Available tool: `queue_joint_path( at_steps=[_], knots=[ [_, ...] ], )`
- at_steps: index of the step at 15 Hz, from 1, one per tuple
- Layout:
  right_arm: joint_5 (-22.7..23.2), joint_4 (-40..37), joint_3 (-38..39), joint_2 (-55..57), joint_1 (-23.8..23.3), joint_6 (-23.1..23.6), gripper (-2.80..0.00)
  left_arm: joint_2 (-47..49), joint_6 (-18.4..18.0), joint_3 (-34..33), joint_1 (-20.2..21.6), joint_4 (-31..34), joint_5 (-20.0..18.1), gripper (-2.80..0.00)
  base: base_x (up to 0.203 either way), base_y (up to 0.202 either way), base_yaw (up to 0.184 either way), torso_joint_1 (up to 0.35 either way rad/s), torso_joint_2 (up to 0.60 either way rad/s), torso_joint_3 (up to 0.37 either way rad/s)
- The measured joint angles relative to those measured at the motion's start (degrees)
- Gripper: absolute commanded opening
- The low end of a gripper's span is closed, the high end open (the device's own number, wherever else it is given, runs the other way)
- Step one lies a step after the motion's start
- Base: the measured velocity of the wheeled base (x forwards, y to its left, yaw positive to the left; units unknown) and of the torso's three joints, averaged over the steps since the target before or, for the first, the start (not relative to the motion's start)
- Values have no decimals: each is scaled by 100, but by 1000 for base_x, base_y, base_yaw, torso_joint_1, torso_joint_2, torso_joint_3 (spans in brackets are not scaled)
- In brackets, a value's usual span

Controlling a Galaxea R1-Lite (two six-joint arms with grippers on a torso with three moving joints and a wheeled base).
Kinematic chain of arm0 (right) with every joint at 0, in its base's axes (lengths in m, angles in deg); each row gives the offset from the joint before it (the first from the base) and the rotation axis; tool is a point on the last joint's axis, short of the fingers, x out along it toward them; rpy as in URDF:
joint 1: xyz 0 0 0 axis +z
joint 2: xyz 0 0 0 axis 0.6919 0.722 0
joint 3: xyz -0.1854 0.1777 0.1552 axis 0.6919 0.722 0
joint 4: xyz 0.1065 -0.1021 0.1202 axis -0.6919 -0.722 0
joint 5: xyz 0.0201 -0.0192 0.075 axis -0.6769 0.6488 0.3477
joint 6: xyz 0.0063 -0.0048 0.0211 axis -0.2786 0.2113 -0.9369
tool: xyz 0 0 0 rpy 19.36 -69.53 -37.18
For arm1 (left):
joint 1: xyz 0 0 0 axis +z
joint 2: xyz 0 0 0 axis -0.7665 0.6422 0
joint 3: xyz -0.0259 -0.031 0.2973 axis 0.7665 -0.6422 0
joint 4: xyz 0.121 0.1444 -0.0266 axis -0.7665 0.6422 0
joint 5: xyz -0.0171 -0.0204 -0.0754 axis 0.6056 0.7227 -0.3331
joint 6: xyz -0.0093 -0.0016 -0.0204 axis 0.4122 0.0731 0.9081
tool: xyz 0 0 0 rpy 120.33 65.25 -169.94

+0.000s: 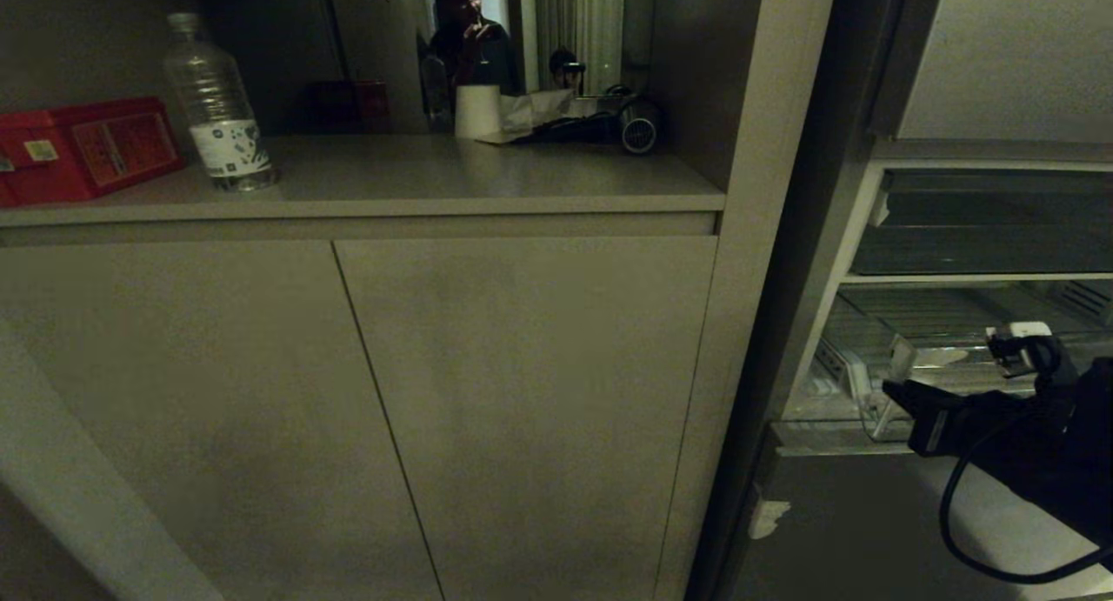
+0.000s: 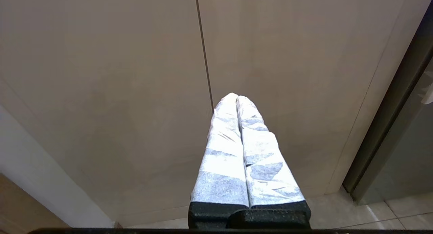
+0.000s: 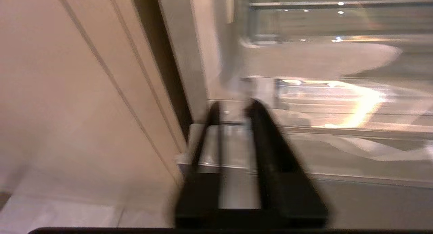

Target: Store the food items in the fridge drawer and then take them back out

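Right gripper (image 3: 233, 107), fingers slightly apart and empty, sits at the front lip of the fridge drawer (image 1: 948, 357), low in the open fridge. Left gripper (image 2: 236, 98) pressed together, parked facing cabinet doors (image 2: 135, 75). Judged step: releasing the drawer front. Next: withdraw clear, then fetch food.

Counter (image 1: 435, 179) – water bottle (image 1: 217, 105), red box (image 1: 83, 149), paper cup (image 1: 477, 111).

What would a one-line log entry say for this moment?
right gripper: open, empty, at the fridge drawer | left gripper: shut, parked before cabinet doors | food: none visible
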Motion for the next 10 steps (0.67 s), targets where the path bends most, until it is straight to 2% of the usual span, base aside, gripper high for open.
queue_joint_path(
  at_steps=[9,10],
  knots=[
    [-175,0,532,-547,-17,-90,0,0,0,0,-4,0,0,-280,0,0,0,0,0,0],
    [-224,-2,631,-678,-15,-146,-280,0,0,0,-2,0,1,-280,0,0,0,0,0,0]
  ],
)
